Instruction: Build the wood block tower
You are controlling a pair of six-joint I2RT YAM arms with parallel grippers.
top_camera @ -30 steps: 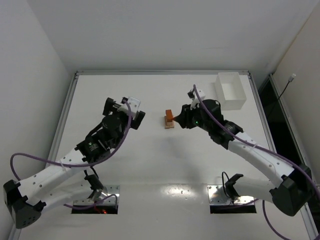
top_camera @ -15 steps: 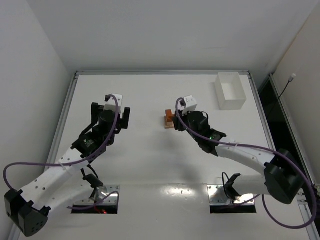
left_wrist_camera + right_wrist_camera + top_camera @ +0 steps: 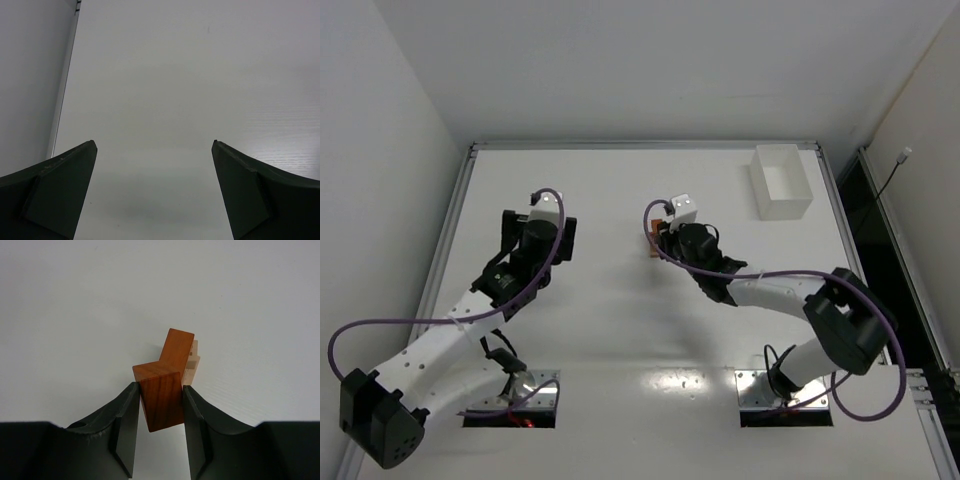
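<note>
1. The tower [image 3: 176, 352] stands near the middle of the tabletop [image 3: 620, 330], a little towards its far side, between the two arms and closer to the right one
2. From above it is mostly covered by the right arm's wrist; only a sliver of wood shows at the wrist's left edge
3. In the right wrist view its top piece is a red-brown block [image 3: 160, 400]; a second, separate red-brown block is nearer the camera, held in the right pincer
4. Pale blocks [image 3: 193, 362] peek out just behind and to the right of the tower's red-brown one, touching it; how many there are cannot be told
5. The right pincer [image 3: 160, 387] is clamped on the nearer red-brown block, one finger pressed flat against each side
6. Whether that block touches the tower's red-brown one or is held just clear of it cannot be told
7. The left pincer [image 3: 155, 165] is spread wide with nothing between its fingers, pointing at bare tabletop well to the left of the tower
8. A white bin [image 3: 780, 182] sits at the far right corner of the tabletop, well apart from the tower and both pincers
</note>
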